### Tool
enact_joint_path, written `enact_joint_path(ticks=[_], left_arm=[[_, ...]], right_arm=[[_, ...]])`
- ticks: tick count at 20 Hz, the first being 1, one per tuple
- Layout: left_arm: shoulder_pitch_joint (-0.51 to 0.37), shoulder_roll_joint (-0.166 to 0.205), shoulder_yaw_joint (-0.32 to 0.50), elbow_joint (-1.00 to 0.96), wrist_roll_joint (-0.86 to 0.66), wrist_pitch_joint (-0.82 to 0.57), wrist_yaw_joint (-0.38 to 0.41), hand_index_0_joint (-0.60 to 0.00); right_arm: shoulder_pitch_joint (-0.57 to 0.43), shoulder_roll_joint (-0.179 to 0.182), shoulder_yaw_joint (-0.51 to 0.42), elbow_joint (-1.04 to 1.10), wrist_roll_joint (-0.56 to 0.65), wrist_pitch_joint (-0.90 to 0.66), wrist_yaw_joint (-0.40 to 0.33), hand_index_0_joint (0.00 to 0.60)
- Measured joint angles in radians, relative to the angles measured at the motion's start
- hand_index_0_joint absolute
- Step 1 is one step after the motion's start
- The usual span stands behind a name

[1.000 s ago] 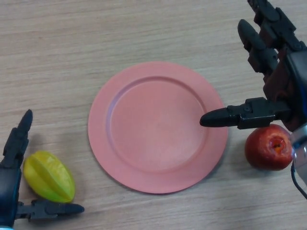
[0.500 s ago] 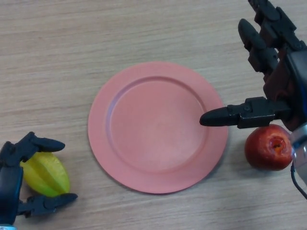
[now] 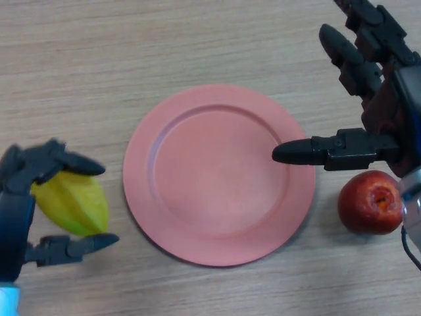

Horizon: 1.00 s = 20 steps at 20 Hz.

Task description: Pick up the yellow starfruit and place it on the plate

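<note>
Yellow starfruit (image 3: pixel 74 203), one, near table's (image 3: pixel 99 59) left edge, clasped by curled left hand (image 3: pixel 26 204), one pink plate (image 3: pixel 219 174) centred, one red apple (image 3: pixel 370 202) right, right hand (image 3: pixel 368 92) spread, empty.

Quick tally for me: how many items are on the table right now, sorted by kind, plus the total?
Fruit: 2, the yellow starfruit, held in the left robot hand, and a red apple below the open right robot hand.
Plates: 1, the pink plate, nothing on it.
Total: 3
</note>
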Motion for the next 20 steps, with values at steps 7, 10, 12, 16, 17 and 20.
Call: enact_joint_path(ticks=[7, 10, 12, 16, 17, 20], left_arm=[[-0.101, -0.015, -0.148, -0.116, -0.319, 0.336, -0.115, -0.6], [-0.148, -0.013, -0.19, -0.025, -0.316, 0.371, -0.073, -0.6], [-0.158, -0.009, -0.207, 0.016, -0.307, 0.374, -0.073, -0.6], [-0.217, -0.014, -0.265, 0.116, -0.304, 0.378, -0.073, -0.6], [-0.227, -0.014, -0.28, 0.132, -0.265, 0.372, -0.083, -0.6], [-0.247, -0.014, -0.324, 0.209, -0.121, 0.366, -0.201, -0.6]], right_arm=[[-0.004, -0.001, 0.001, -0.063, -0.002, 0.077, -0.005, 0.0], [-0.004, -0.001, 0.001, -0.089, -0.002, 0.089, -0.006, 0.0], [-0.004, -0.002, 0.001, -0.099, -0.024, 0.089, -0.006, 0.0], [0.001, -0.003, -0.003, -0.148, -0.021, 0.139, -0.007, 0.0], [0.002, -0.008, -0.003, -0.151, -0.021, 0.139, -0.007, 0.0], [0.019, -0.015, -0.037, -0.186, -0.013, 0.139, -0.013, 0.0]])
